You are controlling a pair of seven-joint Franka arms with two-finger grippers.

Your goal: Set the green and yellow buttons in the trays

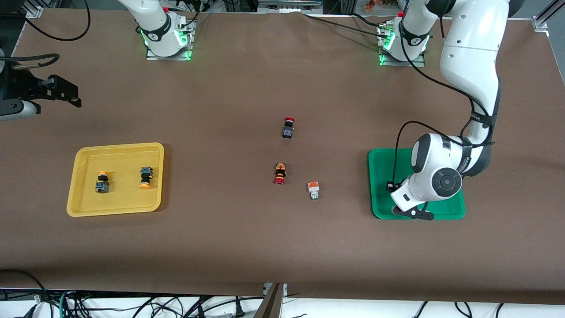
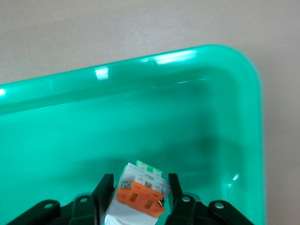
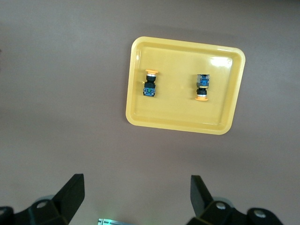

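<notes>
In the front view we lose much of the green tray point(image 1: 379, 185) under the left arm, and the left tool point(image 1: 412, 213) seems half hidden; the held button point(image 2: 140, 194) is cropped.

The table point(image 1: 247, 79) is covered in plain matte brown, and at the left of the front view lies the yellow tray point(image 1: 86, 207) holding two buttons with orange-yellow caps on black bodies, one point(image 1: 102, 181) nearer the frame's left edge and one point(image 1: 145, 177) toward the centre. At the right lies the green tray point(image 1: 378, 185), a glossy emerald, where the left wrist view shows a white-grey button with an orange block and green tip point(image 2: 140, 194) between black fingers point(image 2: 104, 187). In the middle of the frame are a black switch with a red cap point(image 1: 288, 127), a second red-capped switch with orange on it point(image 1: 280, 173), and a white-grey button with an orange block point(image 1: 313, 189); the arms are white with black joints.
</notes>
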